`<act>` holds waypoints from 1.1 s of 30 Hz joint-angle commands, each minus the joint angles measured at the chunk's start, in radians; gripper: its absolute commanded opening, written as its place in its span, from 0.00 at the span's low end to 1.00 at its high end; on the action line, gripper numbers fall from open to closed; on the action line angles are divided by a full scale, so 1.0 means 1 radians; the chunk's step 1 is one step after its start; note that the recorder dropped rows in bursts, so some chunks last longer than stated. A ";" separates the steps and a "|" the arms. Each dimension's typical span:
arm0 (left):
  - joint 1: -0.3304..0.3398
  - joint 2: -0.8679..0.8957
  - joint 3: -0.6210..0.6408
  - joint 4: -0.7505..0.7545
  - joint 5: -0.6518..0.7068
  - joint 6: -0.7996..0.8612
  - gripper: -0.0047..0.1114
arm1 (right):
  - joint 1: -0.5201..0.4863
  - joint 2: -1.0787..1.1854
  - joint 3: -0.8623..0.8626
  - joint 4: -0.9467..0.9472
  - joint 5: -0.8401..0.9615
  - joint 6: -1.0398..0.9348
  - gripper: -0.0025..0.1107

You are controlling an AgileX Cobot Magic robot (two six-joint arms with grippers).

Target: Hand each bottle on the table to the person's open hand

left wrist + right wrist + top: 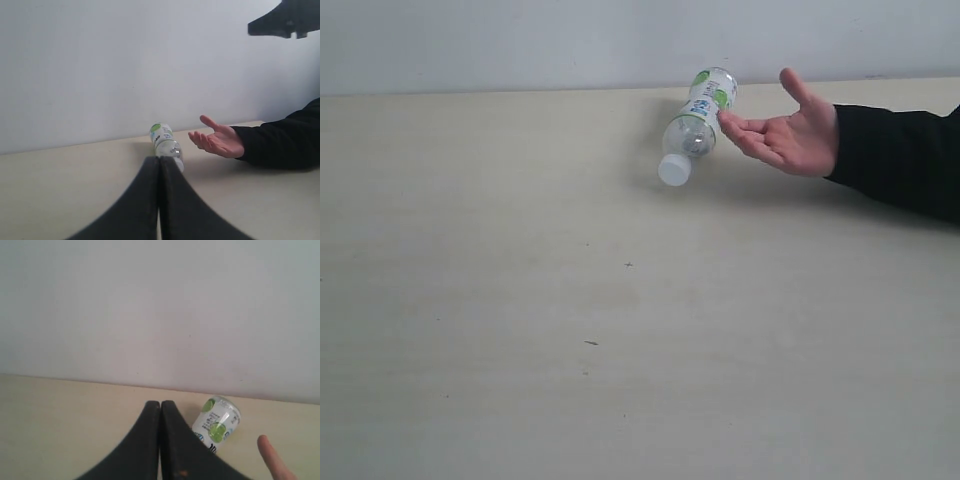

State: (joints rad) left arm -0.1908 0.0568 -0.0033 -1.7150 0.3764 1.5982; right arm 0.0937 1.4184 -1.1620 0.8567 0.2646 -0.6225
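Clear plastic with a green-and-white label, the bottle (697,125) lies on its side on the table (520,320), close to the far edge by the wall (520,40) and a little right of its middle. Its white cap (674,170) points toward the near edge. The person's open hand (790,135), palm up with a black sleeve (900,160), comes in from the right edge. Its fingertips (725,120) come near the labelled part of the bottle but do not touch it. The left gripper (159,161) has its two fingers (145,200) pressed together and holds nothing; the bottle lies beyond its tips, apart from them, toward the far edge. The right gripper (160,404) is closed in the same way and empty; the bottom of the bottle shows past its tips, a little aside.
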 commanded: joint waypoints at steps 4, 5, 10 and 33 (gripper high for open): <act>0.003 -0.003 0.003 -0.001 0.001 -0.004 0.04 | -0.001 0.308 -0.196 -0.124 0.063 0.181 0.09; 0.003 -0.003 0.003 -0.001 0.001 -0.004 0.04 | -0.001 0.336 -0.216 -0.149 0.063 0.210 0.09; 0.003 -0.003 0.003 -0.001 0.001 -0.004 0.04 | -0.001 0.474 -0.327 -0.311 0.066 0.369 0.10; 0.003 -0.003 0.003 -0.001 0.001 -0.004 0.04 | -0.001 0.848 -0.698 -0.564 0.190 0.745 0.69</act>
State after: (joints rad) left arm -0.1908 0.0568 -0.0033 -1.7150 0.3764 1.5982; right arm 0.0937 2.2475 -1.8397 0.3006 0.4535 0.1054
